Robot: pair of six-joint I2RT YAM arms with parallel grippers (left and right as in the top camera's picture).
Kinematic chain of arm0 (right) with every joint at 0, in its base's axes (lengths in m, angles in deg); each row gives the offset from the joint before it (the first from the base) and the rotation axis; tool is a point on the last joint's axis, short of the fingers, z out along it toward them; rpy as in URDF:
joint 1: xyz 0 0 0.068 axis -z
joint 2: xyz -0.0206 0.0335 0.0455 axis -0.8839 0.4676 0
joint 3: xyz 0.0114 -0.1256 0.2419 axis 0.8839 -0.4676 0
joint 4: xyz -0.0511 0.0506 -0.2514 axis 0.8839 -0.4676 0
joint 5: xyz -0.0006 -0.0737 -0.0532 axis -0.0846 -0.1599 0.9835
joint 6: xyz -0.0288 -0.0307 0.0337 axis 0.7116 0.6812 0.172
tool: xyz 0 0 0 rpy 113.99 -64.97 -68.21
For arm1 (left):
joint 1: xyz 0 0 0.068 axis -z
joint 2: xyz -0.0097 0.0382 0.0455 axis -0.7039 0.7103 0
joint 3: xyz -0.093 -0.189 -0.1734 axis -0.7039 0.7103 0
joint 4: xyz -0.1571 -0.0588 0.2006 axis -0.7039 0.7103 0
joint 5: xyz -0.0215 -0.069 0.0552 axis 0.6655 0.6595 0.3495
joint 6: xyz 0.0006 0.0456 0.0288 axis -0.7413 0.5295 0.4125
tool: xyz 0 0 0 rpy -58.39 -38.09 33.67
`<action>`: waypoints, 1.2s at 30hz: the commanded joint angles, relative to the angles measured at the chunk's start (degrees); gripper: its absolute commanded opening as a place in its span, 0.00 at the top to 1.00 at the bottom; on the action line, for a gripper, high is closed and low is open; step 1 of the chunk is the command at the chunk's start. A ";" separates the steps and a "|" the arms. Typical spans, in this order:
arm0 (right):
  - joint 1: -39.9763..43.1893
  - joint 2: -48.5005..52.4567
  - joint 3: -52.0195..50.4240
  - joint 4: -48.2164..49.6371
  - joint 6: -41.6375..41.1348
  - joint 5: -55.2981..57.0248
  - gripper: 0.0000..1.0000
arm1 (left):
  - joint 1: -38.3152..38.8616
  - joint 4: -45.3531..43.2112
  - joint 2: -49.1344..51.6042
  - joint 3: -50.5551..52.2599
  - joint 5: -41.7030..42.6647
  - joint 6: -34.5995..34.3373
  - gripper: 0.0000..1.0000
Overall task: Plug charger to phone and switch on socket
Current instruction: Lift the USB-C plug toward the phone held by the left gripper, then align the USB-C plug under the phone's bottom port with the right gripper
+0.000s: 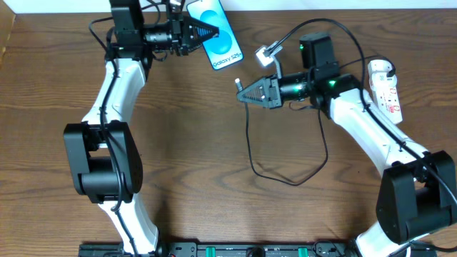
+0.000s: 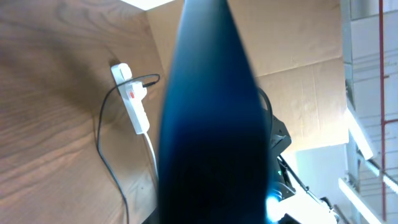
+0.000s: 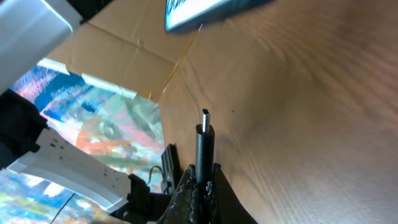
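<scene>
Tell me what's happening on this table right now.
The left gripper is shut on the Galaxy phone, screen up, near the far edge of the table. The right gripper is shut on the charger just behind its plug tip. The tip points toward the phone with a clear gap between them, so it is not plugged in. The white power strip lies beside the right arm, with neither gripper on it.

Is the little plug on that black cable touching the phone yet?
Apart. The overhead view shows bare table between the charger plug and the phone; the right wrist view agrees.
</scene>
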 commanded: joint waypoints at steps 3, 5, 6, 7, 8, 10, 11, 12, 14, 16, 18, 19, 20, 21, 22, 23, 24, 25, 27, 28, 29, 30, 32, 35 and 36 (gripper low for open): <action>2.62 -0.24 0.44 1.36 1.38 -3.13 0.99 | 1.49 -0.61 -1.29 -0.61 -1.73 -4.22 0.93; 2.67 -0.24 0.44 1.42 1.36 -3.15 0.99 | 1.97 -0.59 -1.29 -0.59 -1.64 -4.83 0.93; 2.62 -0.24 0.44 1.42 1.38 -3.37 0.99 | 2.27 -0.61 -1.29 -0.61 -1.64 -4.83 0.92; 2.58 -0.24 0.44 1.44 1.36 -3.58 0.99 | 2.54 -0.61 -1.29 -0.61 -1.64 -4.83 0.93; 2.56 -0.24 0.44 1.66 1.31 -4.00 0.99 | 2.78 -0.63 -1.29 -0.61 -1.66 -4.81 0.93; 2.49 -0.24 0.44 2.32 1.31 -5.35 0.99 | 3.13 -0.63 -1.29 -0.59 -1.68 -4.79 0.93; 2.47 -0.24 0.44 2.80 1.31 -6.38 0.99 | 3.26 -0.66 -1.29 -0.61 -1.66 -4.79 0.92; 2.43 -0.24 0.44 3.54 1.29 -7.82 0.99 | 3.39 -0.66 -1.29 -0.61 -1.64 -4.79 0.93; 2.45 -0.24 0.44 3.76 1.09 -8.55 0.99 | 3.39 -0.66 -1.29 -0.59 -1.57 -4.79 0.92; 2.45 -0.22 0.44 3.74 0.52 -8.57 0.99 | 3.39 -0.66 -1.29 -0.61 -1.36 -4.79 0.93; 2.45 -0.17 0.44 3.76 0.20 -8.50 0.99 | 3.41 -0.92 -1.29 -0.61 -0.74 -4.79 0.93; 2.45 -0.15 0.42 3.76 0.20 -8.50 0.99 | 3.45 -1.40 -1.29 -0.61 -0.24 -4.79 0.93; 2.45 -0.13 0.42 3.74 0.17 -8.55 0.99 | 3.45 -2.01 -1.29 -0.61 0.33 -4.79 0.93; 2.45 -0.04 0.42 3.76 0.20 -8.90 0.99 | 3.45 -2.47 -1.29 -0.61 0.79 -4.79 0.93; 2.45 0.15 0.39 3.76 0.17 -9.44 0.99 | 3.45 -2.86 -1.29 -0.59 1.05 -4.81 0.93; 2.45 0.33 0.39 3.78 0.17 -10.12 0.99 | 3.45 -3.43 -1.29 -0.61 1.49 -4.81 0.92; 2.45 0.66 0.39 3.80 0.17 -10.71 0.99 | 3.45 -3.76 -1.29 -0.61 1.81 -4.81 0.93; 2.49 1.05 0.39 3.82 0.17 -11.54 0.99 | 3.45 -3.82 -1.29 -0.61 1.92 -4.81 0.93; 2.64 2.34 0.39 4.57 0.17 -14.10 0.99 | 3.45 -3.87 -1.29 -0.61 2.08 -4.79 0.93; 2.67 2.89 0.39 5.16 0.15 -15.39 0.99 | 3.45 -3.87 -1.29 -0.61 2.08 -4.79 0.93; 2.69 3.58 0.39 5.73 -0.31 -16.52 0.99 | 3.45 -3.87 -1.29 -0.61 2.08 -4.79 0.93; 2.73 4.33 0.39 6.14 -0.87 -16.92 0.99 | 3.45 -3.87 -1.29 -0.61 2.08 -4.79 0.93; 2.82 5.55 0.39 6.40 -1.33 -17.11 0.99 | 3.45 -3.87 -1.29 -0.61 2.10 -4.79 0.93; 2.82 6.60 0.39 8.17 -2.10 -17.90 0.99 | 3.45 -3.87 -1.29 -0.61 2.40 -4.79 0.93; 2.82 6.67 0.39 9.22 -2.82 -17.92 0.99 | 3.45 -3.91 -1.29 -0.59 2.47 -4.79 0.93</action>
